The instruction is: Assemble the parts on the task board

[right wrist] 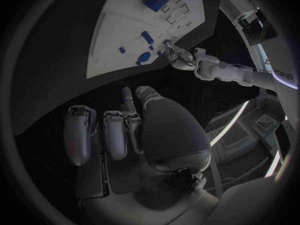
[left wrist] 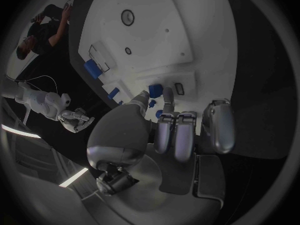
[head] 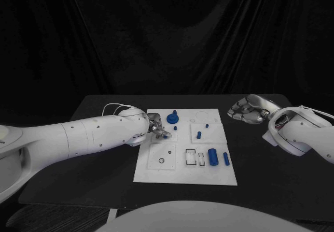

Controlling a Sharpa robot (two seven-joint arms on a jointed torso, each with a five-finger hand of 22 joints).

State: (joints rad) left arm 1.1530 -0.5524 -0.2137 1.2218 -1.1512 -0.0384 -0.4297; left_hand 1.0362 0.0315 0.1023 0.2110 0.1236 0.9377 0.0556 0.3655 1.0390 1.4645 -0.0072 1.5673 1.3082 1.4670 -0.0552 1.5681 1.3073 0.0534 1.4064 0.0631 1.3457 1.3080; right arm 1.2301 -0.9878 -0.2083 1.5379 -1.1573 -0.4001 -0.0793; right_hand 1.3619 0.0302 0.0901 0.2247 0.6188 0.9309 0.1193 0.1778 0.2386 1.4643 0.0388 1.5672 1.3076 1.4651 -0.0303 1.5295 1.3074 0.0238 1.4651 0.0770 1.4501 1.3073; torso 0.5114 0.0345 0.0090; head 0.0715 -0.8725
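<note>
The left hand (head: 157,126) is at the left edge of the white task board (head: 161,174), in its far half, and its fingers (left wrist: 167,97) reach toward a small blue part (left wrist: 155,90) beside a little rectangular slot; the left wrist view shows the fingertips very near this part, but whether they pinch it or only touch it cannot be told. The right hand (head: 247,110) hovers over the black worktop (head: 278,169) just off the far right corner of the board, with its fingers (right wrist: 115,132) curled in together and holding nothing. The step in hand seems to be grasping or seating this small part, so the left hand should move slowly and keep the part upright, because the slot is narrow and a tilted piece can jam. A round blue knob (head: 173,117) stands just beside the left hand, on the far side, and a short blue peg (head: 176,128) is also near, so there is little room there; a wide sweep could knock them. The two blue cylinders (head: 213,156) lie in the near right part of the board, well apart from both hands. The open room is on the bare worktop at the left of the board, so the left arm should withdraw that way and not across the board.
</note>
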